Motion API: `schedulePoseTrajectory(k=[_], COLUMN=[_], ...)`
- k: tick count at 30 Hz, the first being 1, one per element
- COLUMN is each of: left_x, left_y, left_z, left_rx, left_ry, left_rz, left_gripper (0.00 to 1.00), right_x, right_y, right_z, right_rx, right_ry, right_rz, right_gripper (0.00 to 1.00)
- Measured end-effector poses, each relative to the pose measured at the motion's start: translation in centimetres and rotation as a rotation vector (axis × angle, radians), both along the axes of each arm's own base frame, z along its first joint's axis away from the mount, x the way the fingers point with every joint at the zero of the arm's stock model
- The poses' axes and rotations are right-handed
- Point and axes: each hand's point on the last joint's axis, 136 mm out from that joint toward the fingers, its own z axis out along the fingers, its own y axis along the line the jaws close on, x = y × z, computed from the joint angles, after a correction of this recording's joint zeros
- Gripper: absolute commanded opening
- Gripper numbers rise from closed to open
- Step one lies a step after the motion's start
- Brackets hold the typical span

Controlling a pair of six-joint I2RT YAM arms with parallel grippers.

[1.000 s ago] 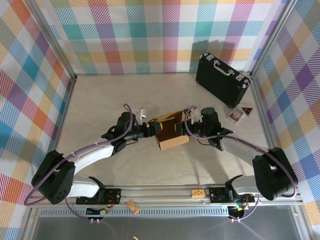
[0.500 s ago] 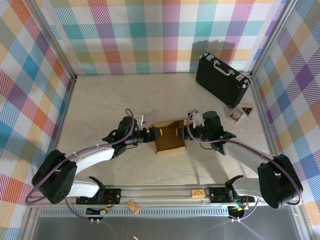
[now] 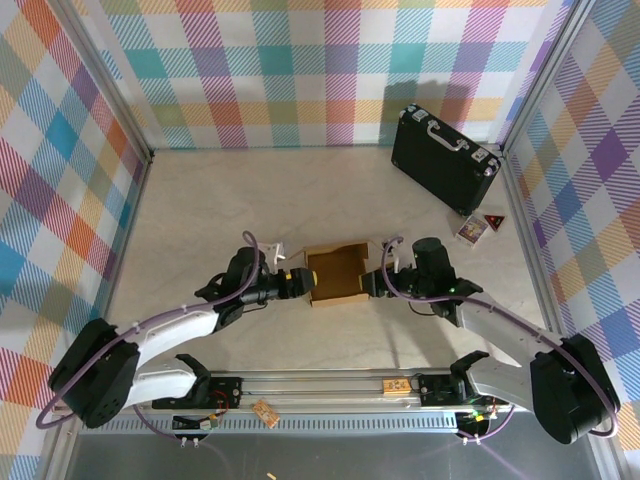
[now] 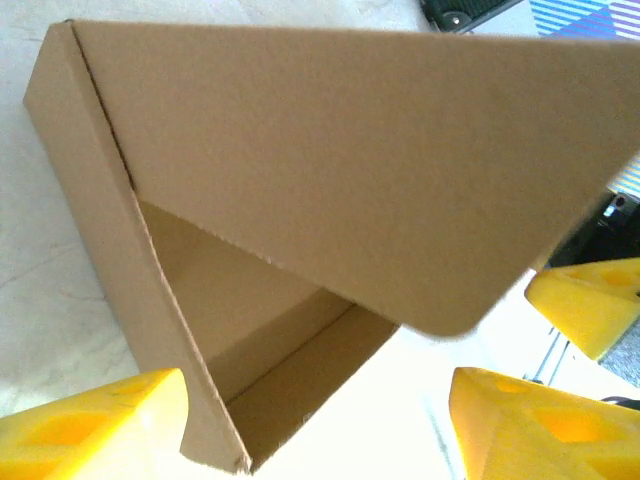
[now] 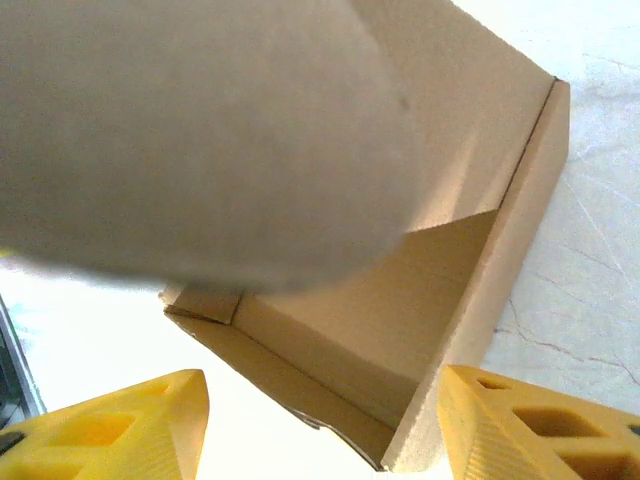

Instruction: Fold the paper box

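While the paper box (image 3: 337, 277) sits mid-table between the arms, walls raised and lid flap unclosed, the left gripper (image 3: 297, 282) and right gripper (image 3: 369, 284) flank it with jaws open; next, seemingly, the flap needs pressing down.

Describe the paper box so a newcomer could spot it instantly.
Start at the pale table walled in plaid; near its middle, the left gripper and right gripper face each other. Between them sits the paper box, a shallow open tray of plain brown cardboard. The black case at the back right is dark, with silver trim.
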Motion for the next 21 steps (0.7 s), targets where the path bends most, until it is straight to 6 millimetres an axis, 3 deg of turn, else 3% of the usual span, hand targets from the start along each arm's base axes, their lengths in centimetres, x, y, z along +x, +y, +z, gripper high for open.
schedulePoseTrajectory(k=[7, 10, 15, 21], left_x=[-2.7, -3.5, -3.9, -2.9], left_y=[2.1, 3.5, 5.1, 5.9], left_z=[2.7, 4.8, 7.5, 12.6], left_rx=[-0.034, -0.048, 0.004, 0.039], left_ry=[-0.058, -0.103, -0.090, -0.106], left_rz=[0.010, 0.042, 0.101, 0.161], left_gripper=[0.78, 0.81, 0.83, 0.88], right_x=[-1.2, -2.0, -3.6, -4.1], right_y=[-0.7, -1.0, -1.3, -2.6], right_z=[0.2, 0.8, 3.8, 9.4], right_rx=[0.010, 0.033, 0.103, 0.122], right_ry=[-0.013, -0.018, -0.052, -0.128], right_rz=[-0.005, -0.010, -0.002, -0.058], right_gripper=[0.64, 0.74, 0.77, 0.79])
